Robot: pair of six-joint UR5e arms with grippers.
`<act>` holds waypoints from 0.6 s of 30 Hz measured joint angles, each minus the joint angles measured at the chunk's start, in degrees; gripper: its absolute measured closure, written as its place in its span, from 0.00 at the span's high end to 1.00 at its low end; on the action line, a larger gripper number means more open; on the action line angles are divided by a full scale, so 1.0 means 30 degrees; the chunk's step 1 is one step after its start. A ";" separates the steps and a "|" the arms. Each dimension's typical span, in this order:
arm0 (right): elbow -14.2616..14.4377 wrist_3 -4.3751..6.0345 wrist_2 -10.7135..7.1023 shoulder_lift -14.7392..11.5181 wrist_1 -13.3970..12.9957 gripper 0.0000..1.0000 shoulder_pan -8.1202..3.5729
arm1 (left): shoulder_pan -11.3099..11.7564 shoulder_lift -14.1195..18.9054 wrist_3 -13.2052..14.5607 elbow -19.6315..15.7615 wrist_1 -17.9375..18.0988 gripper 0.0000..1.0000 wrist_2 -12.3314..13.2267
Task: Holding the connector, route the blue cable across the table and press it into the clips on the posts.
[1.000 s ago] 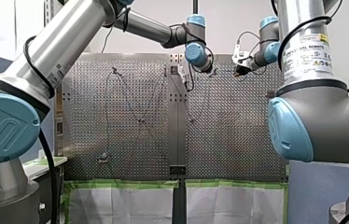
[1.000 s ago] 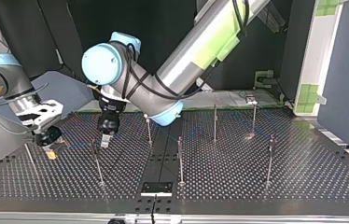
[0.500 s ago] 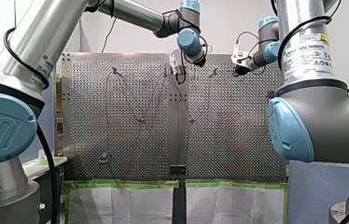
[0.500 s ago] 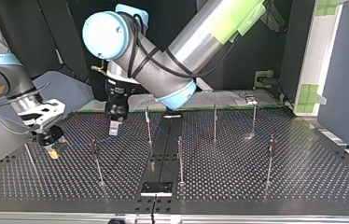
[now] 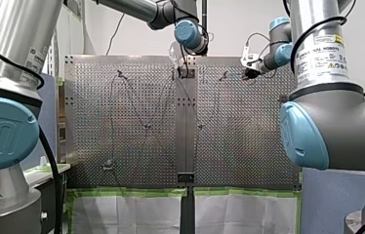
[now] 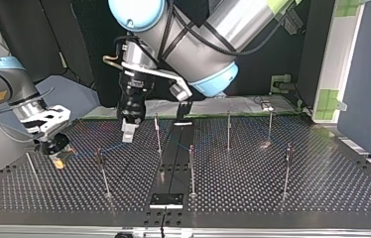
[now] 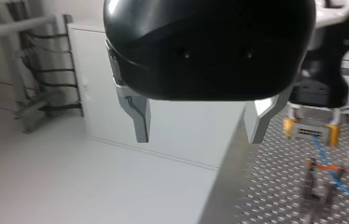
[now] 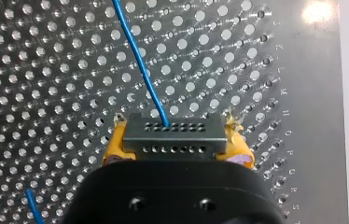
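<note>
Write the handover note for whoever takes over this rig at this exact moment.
Right gripper: shut on the connector, low over the table at the top view's left.
Left gripper: open, empty, above the table.
Blue cable: runs from the connector; in the front view it zigzags past several posts.
Done: most of the routing, it seems.
Left: the last stretch near the connector; I cannot tell whether the cable is pressed in everywhere.
</note>
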 joint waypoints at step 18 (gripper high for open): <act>-0.0002 -0.0012 0.0047 0.0025 0.0001 0.00 0.0127 | -0.0567 0.3551 -0.1542 -0.3696 0.3704 1.00 0.0423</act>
